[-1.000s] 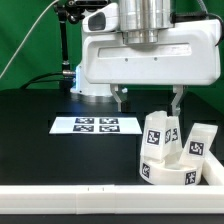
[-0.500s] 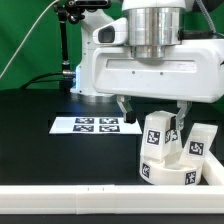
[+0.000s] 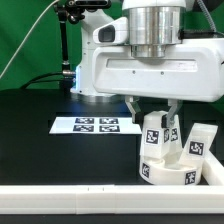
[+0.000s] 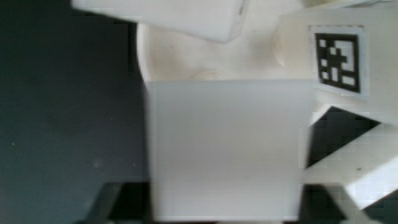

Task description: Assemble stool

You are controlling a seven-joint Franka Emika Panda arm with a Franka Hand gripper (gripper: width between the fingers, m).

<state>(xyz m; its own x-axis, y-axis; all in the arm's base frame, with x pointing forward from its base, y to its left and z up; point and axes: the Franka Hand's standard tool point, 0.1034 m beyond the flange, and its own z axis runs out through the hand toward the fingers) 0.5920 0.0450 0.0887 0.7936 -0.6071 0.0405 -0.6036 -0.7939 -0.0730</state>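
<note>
Jaws flank the upright stool leg [image 3: 156, 133], closed against its sides.

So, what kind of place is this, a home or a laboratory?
Most likely a robotics laboratory: a black table with a green backdrop behind, a marker board of printed tags, and a robot hand over tagged white stool parts.
</note>
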